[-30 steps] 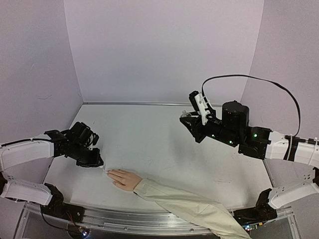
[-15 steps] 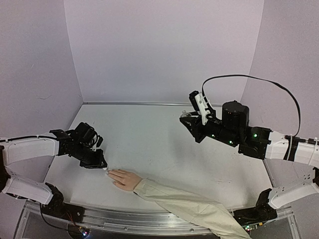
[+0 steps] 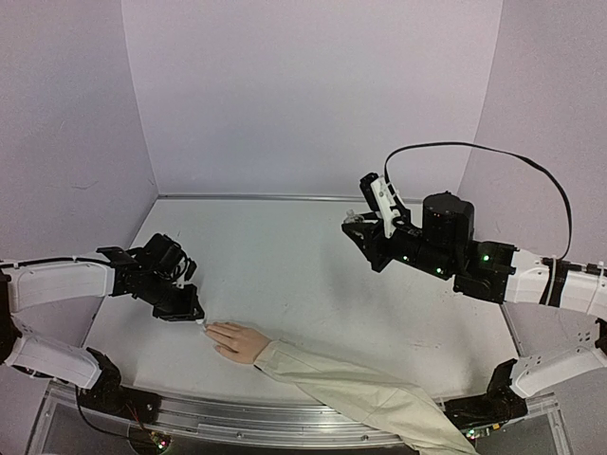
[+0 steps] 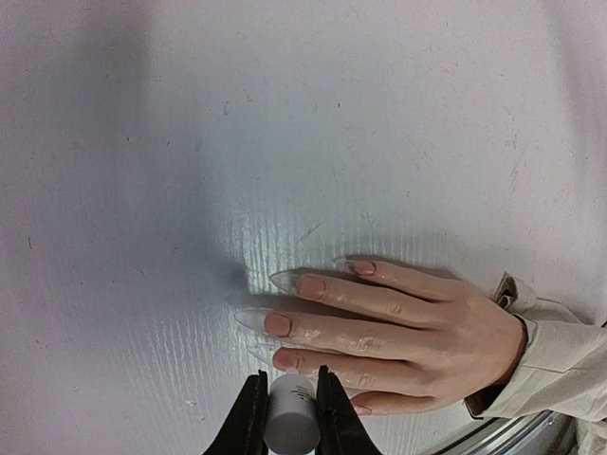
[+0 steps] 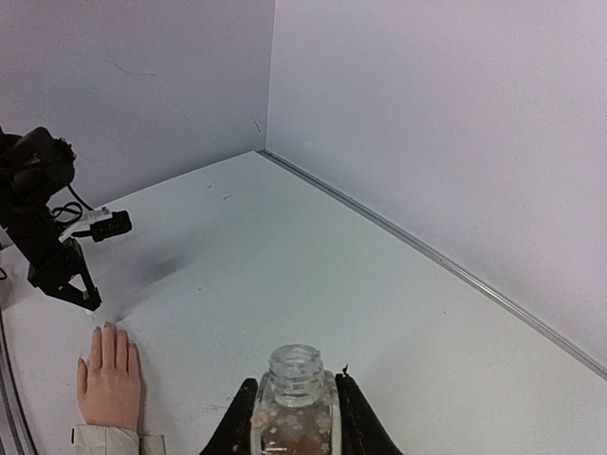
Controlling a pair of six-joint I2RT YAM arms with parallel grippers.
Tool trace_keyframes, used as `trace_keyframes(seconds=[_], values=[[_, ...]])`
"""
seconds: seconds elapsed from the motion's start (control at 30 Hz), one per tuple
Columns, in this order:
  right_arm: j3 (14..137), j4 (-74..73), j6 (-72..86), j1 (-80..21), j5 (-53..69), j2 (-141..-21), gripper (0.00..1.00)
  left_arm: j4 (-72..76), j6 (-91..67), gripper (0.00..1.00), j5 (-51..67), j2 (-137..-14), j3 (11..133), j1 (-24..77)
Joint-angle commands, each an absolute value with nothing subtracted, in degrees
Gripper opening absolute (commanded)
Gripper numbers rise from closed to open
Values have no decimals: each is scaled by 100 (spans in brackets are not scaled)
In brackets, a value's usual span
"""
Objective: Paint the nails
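**Left hand poised at the mannequin's fingertips, right hand holding the open bottle**

The mannequin hand (image 3: 239,341) lies palm down by the counter's (image 3: 285,265) near edge, left of middle, in a beige sleeve (image 3: 360,393). Its fingers point toward the left edge. The nails (image 4: 310,285) are pinkish with long clear tips. The left hand (image 3: 194,318) is clamped on a white cap (image 4: 289,427) just over those fingertips. The right hand (image 3: 358,226), raised over the counter's right half, grips a small clear bottle (image 5: 295,398) whose neck is uncapped.
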State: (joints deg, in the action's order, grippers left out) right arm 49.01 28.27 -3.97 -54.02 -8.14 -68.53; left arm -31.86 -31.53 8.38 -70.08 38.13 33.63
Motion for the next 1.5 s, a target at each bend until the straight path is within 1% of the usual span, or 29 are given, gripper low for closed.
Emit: trace_keyframes(seconds=[0.0, 1.47], values=[[5159, 3160, -344, -5404, -794, -6782, 0, -3058, -3120, 0, 727, -7037, 3881, 3331], [5142, 3158, -299, -5403, -742, -6846, 0, -2848, -3083, 0, 521, -7287, 3832, 3331]])
